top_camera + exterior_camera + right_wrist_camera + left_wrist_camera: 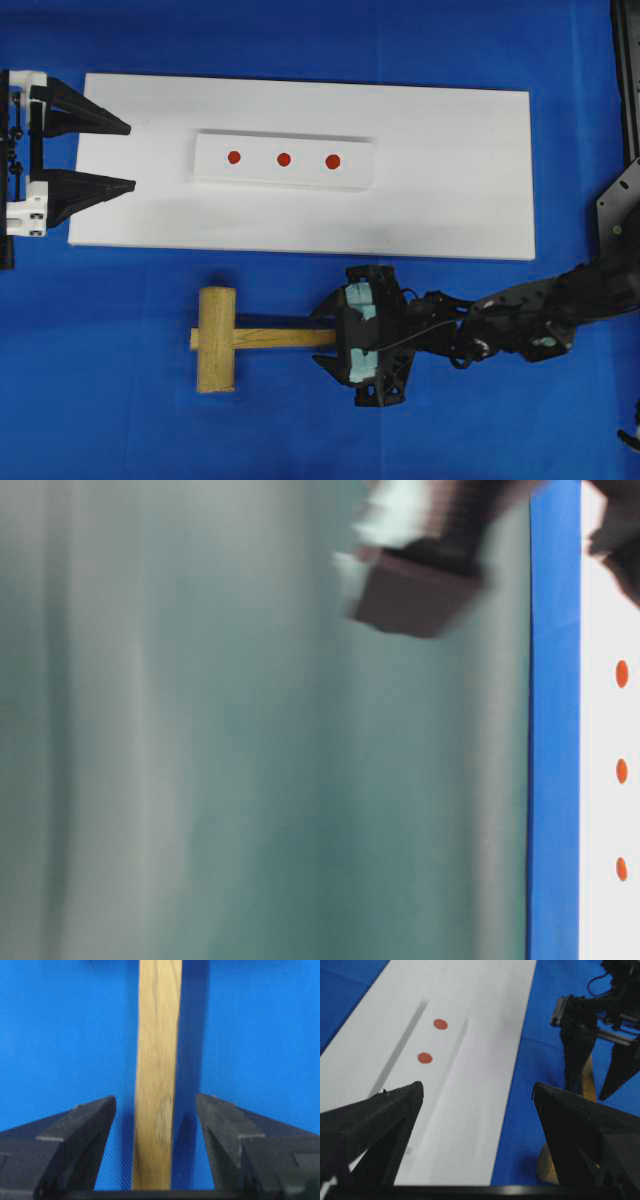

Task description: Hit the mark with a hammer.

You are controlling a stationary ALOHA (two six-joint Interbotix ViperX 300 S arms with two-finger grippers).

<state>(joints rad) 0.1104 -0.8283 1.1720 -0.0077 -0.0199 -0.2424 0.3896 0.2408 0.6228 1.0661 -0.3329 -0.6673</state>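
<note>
1. The hammer (pixel 217 339) lies flat on the blue surface (pixel 100 420), just in front of the long white board (pixel 450 180) and apart from it. Its thick head points across the surface and its thin handle (pixel 285 338) runs off toward the right arm.

2. The right gripper (pixel 327 339) is down over the handle. In the right wrist view its two black fingers (pixel 75 1130) stand either side of the wooden handle (pixel 156 1085) with blue showing in the gaps, so they are apart and not yet pressing on the wood.

3. On the white board sits a smaller raised white strip (pixel 284 160) carrying three red marks in a row: one (pixel 233 156), a middle one (pixel 284 159), and a third (pixel 333 161).

4. The left gripper (pixel 128 157) hangs over the left end of the board, fingers spread wide with nothing between them. From its wrist camera, two of the red marks (pixel 440 1024) show ahead between the fingertips (pixel 412 1092).

5. The table-level view is mostly blurred grey-green; only a blue band, a white edge and three red marks (pixel 621 771) are plain at its right side.
</note>
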